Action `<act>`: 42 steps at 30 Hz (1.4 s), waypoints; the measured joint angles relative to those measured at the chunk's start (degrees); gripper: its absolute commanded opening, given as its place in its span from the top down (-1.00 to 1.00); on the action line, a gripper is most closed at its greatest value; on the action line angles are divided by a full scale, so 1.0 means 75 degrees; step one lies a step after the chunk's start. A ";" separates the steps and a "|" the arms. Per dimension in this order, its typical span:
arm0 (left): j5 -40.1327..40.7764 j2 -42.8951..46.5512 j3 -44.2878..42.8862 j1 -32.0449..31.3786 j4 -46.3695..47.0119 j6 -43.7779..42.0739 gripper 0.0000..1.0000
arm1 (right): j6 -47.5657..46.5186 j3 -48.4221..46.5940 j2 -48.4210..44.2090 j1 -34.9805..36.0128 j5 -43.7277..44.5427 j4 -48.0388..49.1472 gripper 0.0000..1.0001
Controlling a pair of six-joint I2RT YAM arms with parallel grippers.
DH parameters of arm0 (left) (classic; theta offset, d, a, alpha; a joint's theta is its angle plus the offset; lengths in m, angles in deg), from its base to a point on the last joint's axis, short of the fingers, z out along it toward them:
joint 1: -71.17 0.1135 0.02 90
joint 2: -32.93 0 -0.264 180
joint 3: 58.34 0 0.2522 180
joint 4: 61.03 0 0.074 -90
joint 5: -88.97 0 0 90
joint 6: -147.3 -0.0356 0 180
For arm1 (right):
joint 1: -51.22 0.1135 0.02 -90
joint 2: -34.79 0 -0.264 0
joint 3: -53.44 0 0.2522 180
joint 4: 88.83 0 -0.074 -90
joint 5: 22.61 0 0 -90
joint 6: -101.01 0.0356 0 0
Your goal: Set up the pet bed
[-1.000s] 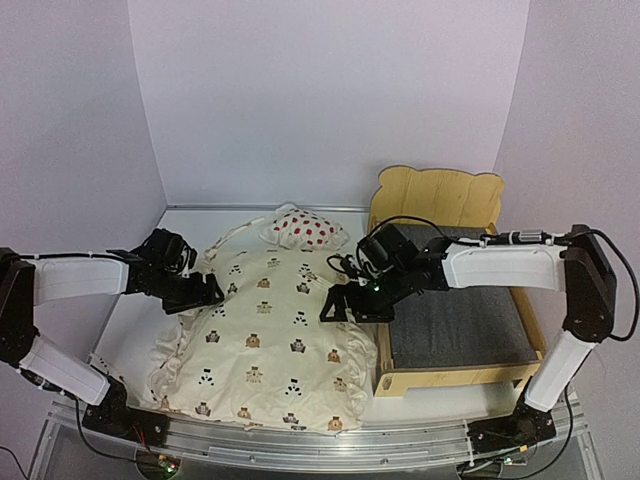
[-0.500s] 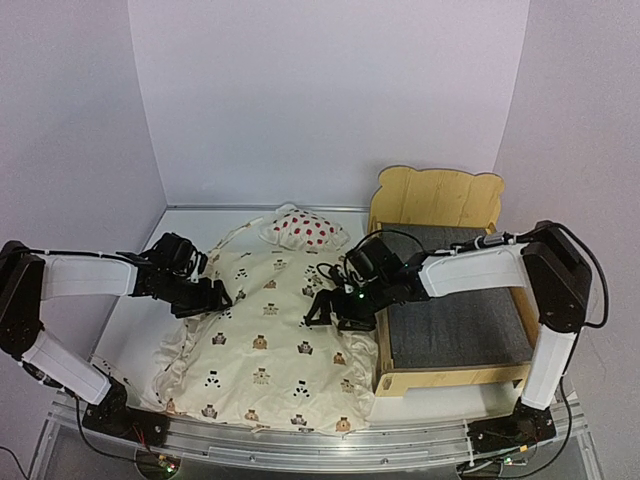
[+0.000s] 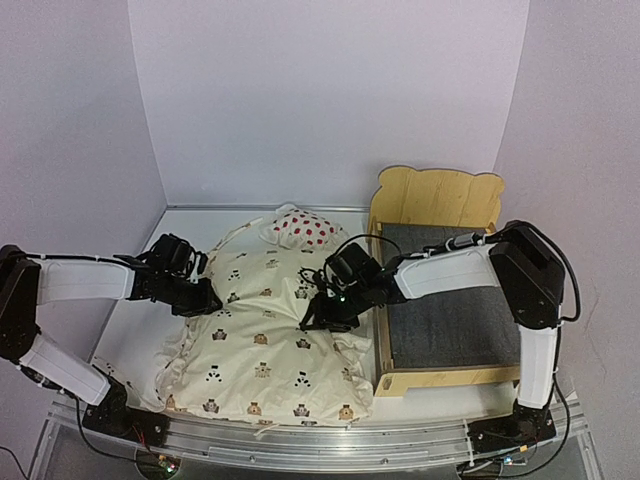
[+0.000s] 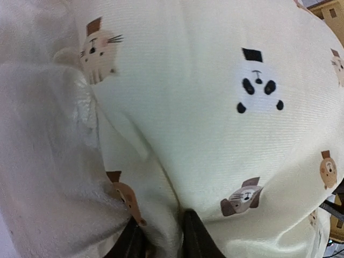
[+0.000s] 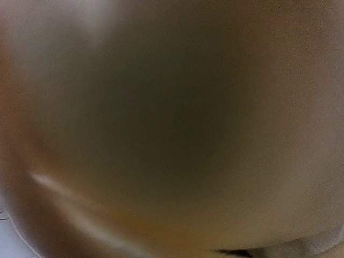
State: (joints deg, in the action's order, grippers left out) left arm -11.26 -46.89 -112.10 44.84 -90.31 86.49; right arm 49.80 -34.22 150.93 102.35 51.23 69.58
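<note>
- Pet bed (image 3: pixel 440 200): light wood, stands on the white table (image 3: pixel 125 330) at the R side of the top view. Bumpy headboard at the far end, grey felt base (image 3: pixel 470 330) inside.
- Cover (image 3: pixel 270 340): cream w/ little animal faces, lies puffy on the table just L of the pet bed. Its R edge touches the bed's L rail.
- Pillow (image 3: pixel 305 232): small, white w/ red spots, just L of the bed's headboard, at the cover's far edge.
- R end effector (image 3: pixel 322 315): down on the cover, just L of the bed's L rail. R arm reaches over the bed's L rail. R wrist view is all blur, so can't tell if its fingers are apart or together.
- L end effector (image 3: pixel 205 300): well L of the bed, at the cover's far-from-bed side. L wrist view shows its two dark fingers (image 4: pixel 196 239) close together, clamped on a fold of the cover.
</note>
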 measured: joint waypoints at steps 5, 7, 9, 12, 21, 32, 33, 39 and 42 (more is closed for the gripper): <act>-0.0308 0.0088 0.0131 -0.0020 0.0318 -0.0084 1.00 | -0.0198 -0.0398 0.0041 0.0009 -0.0058 -0.0226 0.85; -0.0365 0.0175 0.0130 -0.0018 0.0320 -0.0085 1.00 | -0.0311 -0.0674 0.0041 0.0009 -0.0061 -0.0523 0.88; -0.0412 0.0329 0.0059 -0.0032 0.0188 -0.0084 1.00 | -0.0500 -0.1034 0.0040 0.0009 -0.0048 -0.0937 0.88; -0.0424 0.0541 -0.0346 -0.0127 -0.0123 -0.0082 1.00 | -0.0795 -0.1641 -0.0071 0.0009 0.0110 -0.1701 0.92; -0.0579 0.0951 -0.2383 -0.0591 -0.0219 -0.0020 1.00 | -0.1899 -0.2899 -0.1840 0.0007 0.1577 -0.3542 1.00; -0.0888 0.0715 -0.3461 -0.1177 0.0206 0.0117 1.00 | -0.3188 -0.3354 -0.3380 0.0009 0.3360 -0.4523 1.00; -0.0881 0.0626 -0.3540 -0.1282 0.0290 0.0116 1.00 | -0.3289 -0.3357 -0.3475 0.0009 0.3509 -0.4617 1.00; -0.0610 -0.0189 -0.4388 -0.2417 0.0464 -0.0046 1.00 | -0.3845 -0.3732 -0.4155 0.0009 0.4164 -0.5487 1.00; -0.0465 -0.0777 -0.5203 -0.2979 0.0482 -0.0188 1.00 | -0.4172 -0.4431 -0.4378 0.0009 0.4537 -0.5911 1.00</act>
State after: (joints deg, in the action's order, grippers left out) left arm -14.74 -52.71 -151.12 22.50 -86.70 85.07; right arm 18.51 -67.45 118.09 102.42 85.26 25.24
